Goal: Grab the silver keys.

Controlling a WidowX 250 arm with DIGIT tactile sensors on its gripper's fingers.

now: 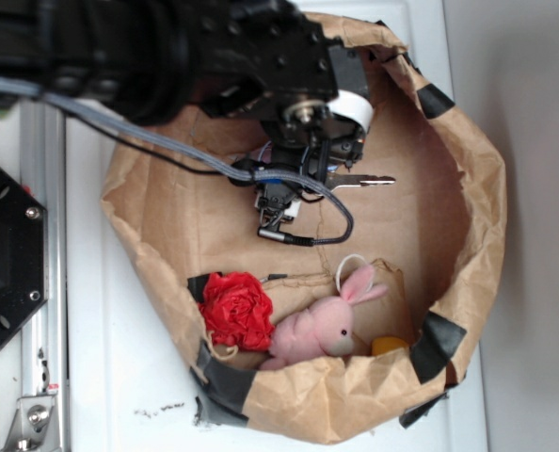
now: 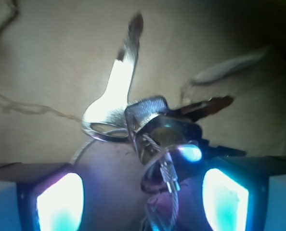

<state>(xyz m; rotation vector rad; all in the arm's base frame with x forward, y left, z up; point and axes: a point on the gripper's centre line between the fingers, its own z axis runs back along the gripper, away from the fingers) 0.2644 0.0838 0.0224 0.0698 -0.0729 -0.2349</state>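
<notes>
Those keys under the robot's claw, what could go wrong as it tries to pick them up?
The silver keys lie fanned out between the open gripper fingers, so closing might catch only the thin wire ring or a single key, and the bunch could slip or dangle. The fingers could also scrape or snag the crumpled paper bag floor beneath. The pink bunny sits well clear, so it seems safe.

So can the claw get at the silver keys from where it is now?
Probably yes. The claw hangs right over the silver keys on the paper bag floor, and its open fingers flank the key heads. Nothing lies between; the plush bunny sits well aside.
</notes>
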